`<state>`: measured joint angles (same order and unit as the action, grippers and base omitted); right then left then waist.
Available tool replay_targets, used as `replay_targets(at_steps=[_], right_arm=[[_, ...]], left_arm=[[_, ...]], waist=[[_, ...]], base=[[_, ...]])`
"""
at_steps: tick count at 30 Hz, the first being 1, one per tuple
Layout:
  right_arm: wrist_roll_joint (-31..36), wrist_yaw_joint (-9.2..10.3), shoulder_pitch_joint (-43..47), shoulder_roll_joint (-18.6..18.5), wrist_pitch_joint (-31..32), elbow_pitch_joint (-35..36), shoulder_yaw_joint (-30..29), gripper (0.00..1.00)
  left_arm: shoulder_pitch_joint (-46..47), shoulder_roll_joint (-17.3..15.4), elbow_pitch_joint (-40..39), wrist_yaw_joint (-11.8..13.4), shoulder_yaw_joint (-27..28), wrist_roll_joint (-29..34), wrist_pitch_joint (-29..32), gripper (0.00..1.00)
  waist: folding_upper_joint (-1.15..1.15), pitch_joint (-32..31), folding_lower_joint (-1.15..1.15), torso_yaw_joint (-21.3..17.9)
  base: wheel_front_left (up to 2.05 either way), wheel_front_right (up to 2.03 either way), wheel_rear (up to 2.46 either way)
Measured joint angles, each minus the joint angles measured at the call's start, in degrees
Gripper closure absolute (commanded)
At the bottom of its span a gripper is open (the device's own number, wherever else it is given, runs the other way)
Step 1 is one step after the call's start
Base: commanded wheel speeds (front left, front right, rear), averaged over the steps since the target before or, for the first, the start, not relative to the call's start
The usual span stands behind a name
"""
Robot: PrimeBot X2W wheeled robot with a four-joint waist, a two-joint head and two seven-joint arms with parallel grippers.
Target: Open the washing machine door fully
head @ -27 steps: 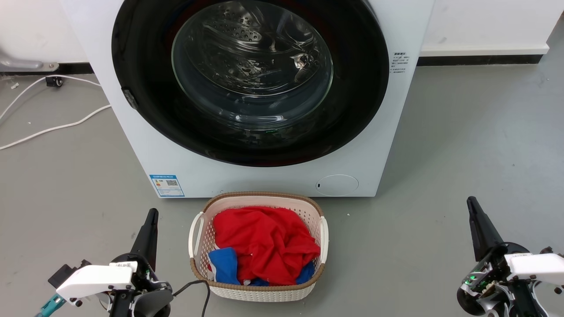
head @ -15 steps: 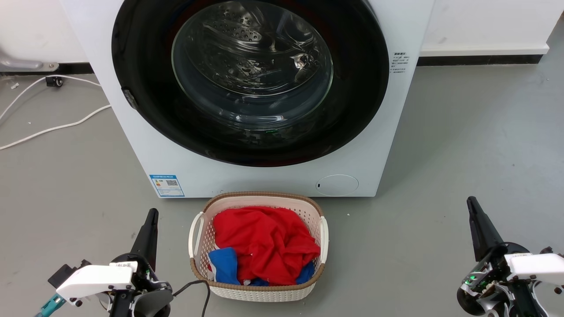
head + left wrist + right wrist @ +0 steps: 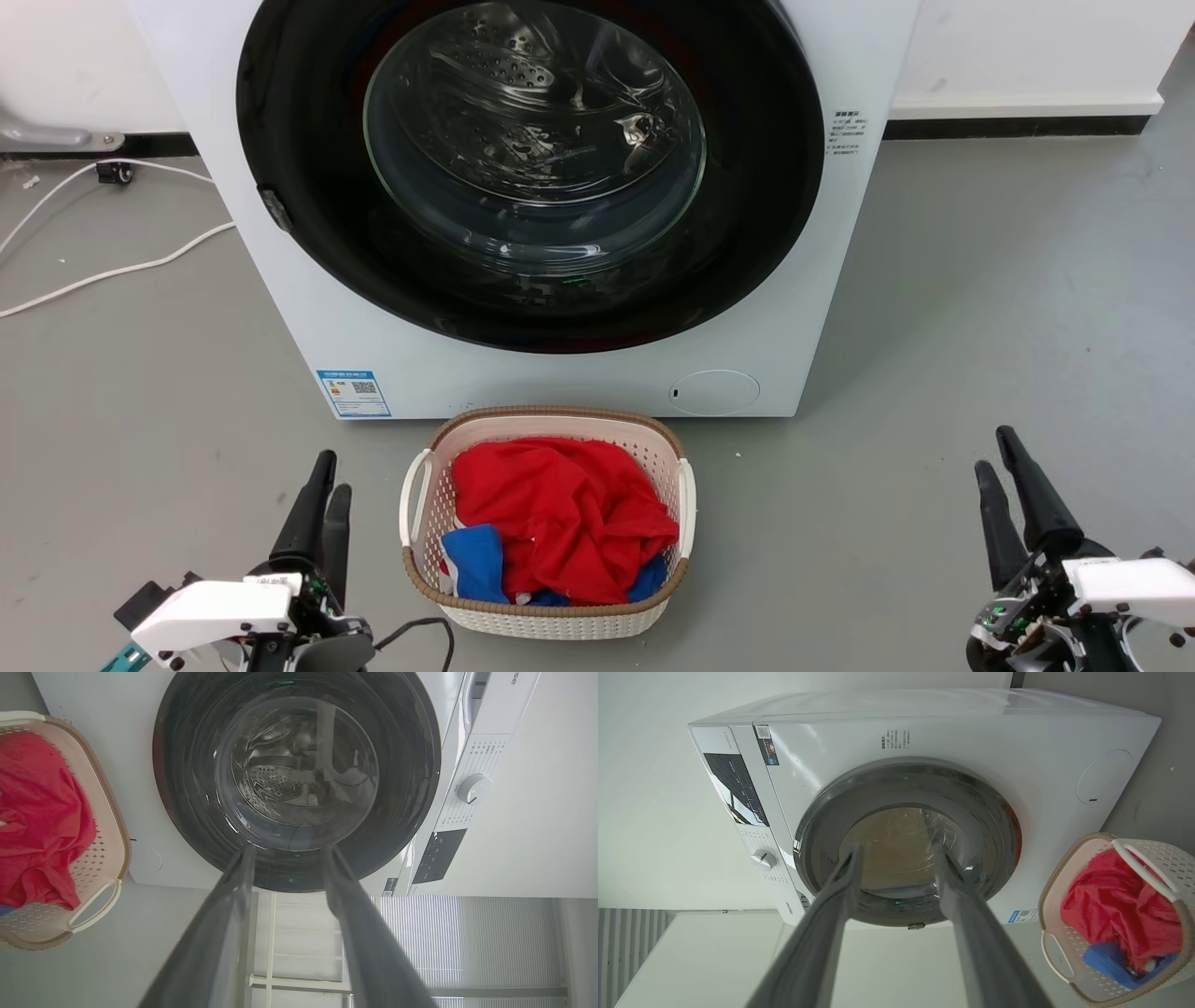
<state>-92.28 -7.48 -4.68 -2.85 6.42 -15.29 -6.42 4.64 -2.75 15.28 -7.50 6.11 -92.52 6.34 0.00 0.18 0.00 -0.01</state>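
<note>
The washing machine door (image 3: 532,168) is a big glossy black disc with a clear glass bowl centre, lying flush and shut against the white machine front. It also faces me in the left wrist view (image 3: 296,774) and in the right wrist view (image 3: 906,835). A small dark latch piece (image 3: 273,207) sits on its left rim. My left gripper (image 3: 332,474) hangs low at the left, open and empty, well short of the machine. Low at the right, my right gripper (image 3: 992,450) is likewise open, empty and far from the door. The fingers of each stand apart in the wrist views (image 3: 288,851) (image 3: 897,848).
A white wicker-rimmed laundry basket (image 3: 417,485) with red and blue cloth (image 3: 560,513) stands on the grey floor directly before the machine, between my arms. A small round white flap (image 3: 714,392) is at the machine's lower right. White cables (image 3: 112,271) lie on the floor at left.
Both grippers have sunk slightly lower in the head view and now show two separate fingers each, where a single finger showed before. Door and basket have not moved.
</note>
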Motion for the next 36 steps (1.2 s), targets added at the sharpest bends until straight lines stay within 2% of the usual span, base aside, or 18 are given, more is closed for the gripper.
replay_targets(at_steps=[7, 15, 23, 36], right_arm=[[1.2, 0.0, 0.6, 0.0, -1.8, 1.4, 0.9, 0.0], [6.1, 0.0, 1.2, -0.6, -4.2, 2.9, 2.2, 0.0], [14.7, 0.0, 1.2, -1.2, -6.2, 4.8, 3.3, 0.0], [33.5, 0.0, 1.2, -1.4, -7.8, 7.4, 3.4, 0.0]], left_arm=[[-0.2, 0.0, -0.8, 0.0, -2.3, 0.3, -2.1, 0.0], [-0.2, 0.0, -2.3, 0.0, -3.5, 4.5, -4.2, 0.0], [-0.2, 0.0, -3.4, 0.0, -4.8, 13.6, -6.2, 0.0], [-0.1, 0.0, -4.7, 0.6, -6.0, 31.7, -8.9, 0.0]], waist=[[0.0, 0.0, 0.0, 0.0], [0.0, 0.0, 0.0, 0.0], [0.0, 0.0, 0.0, 0.1], [0.0, 0.1, 0.0, 0.3]], base=[[0.0, 0.0, 0.0], [0.0, 0.0, 0.0], [0.0, 0.0, 0.0], [0.0, 0.0, 0.0]])
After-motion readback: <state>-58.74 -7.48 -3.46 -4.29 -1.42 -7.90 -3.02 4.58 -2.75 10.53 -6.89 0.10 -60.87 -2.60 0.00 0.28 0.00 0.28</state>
